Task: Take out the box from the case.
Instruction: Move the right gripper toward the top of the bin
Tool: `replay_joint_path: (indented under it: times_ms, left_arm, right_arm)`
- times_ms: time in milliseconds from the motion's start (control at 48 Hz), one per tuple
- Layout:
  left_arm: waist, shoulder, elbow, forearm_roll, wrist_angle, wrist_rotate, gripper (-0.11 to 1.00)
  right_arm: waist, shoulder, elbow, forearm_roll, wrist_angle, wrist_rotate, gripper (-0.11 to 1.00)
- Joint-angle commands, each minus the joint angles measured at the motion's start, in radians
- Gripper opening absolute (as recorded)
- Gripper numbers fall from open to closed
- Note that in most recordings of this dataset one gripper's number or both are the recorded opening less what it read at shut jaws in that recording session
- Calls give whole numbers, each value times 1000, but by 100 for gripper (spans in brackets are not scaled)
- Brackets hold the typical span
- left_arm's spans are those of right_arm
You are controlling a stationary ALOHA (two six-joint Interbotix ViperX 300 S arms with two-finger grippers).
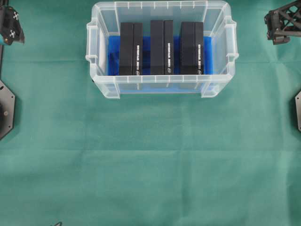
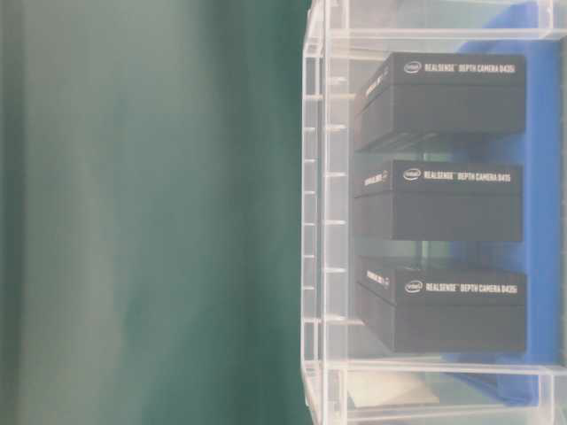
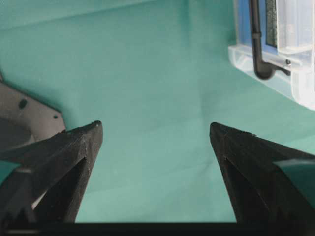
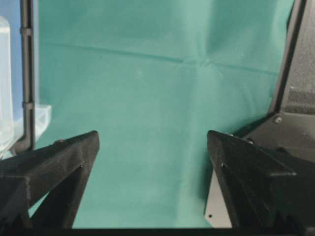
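The case (image 1: 162,81), a clear plastic bin with a blue cloth (image 1: 113,54) on its bottom, stands at the far middle of the table. Three black boxes stand side by side inside it: left (image 1: 130,48), middle (image 1: 162,46), right (image 1: 192,47). The table-level view shows them through the case wall (image 2: 314,221). My left gripper (image 3: 156,129) is open over bare green cloth, far left of the case, whose corner (image 3: 295,83) shows at the upper right. My right gripper (image 4: 152,135) is open too, with nothing between its fingers and the case corner (image 4: 42,115) to its left.
Green cloth (image 1: 150,165) covers the whole table in front of the case. The left arm (image 1: 11,26) and right arm (image 1: 282,23) sit at the far corners. Black base plates lie at the left edge (image 1: 5,110) and right edge (image 1: 298,110).
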Motion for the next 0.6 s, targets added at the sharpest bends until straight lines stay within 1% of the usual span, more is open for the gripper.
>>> replay_joint_path:
  times_ms: [0,271,583]
  left_arm:
    - [5,3,-21,-2,-5,-2,97]
    - [5,6,-21,-2,-6,-3,97]
    - [5,6,-23,-2,-6,-5,97]
  right_arm:
    - [-2,-3,-11,-6,2,2,96]
    - [-2,-3,-14,-8,3,3,96]
    - [-2,-3,-17,-8,3,23,96]
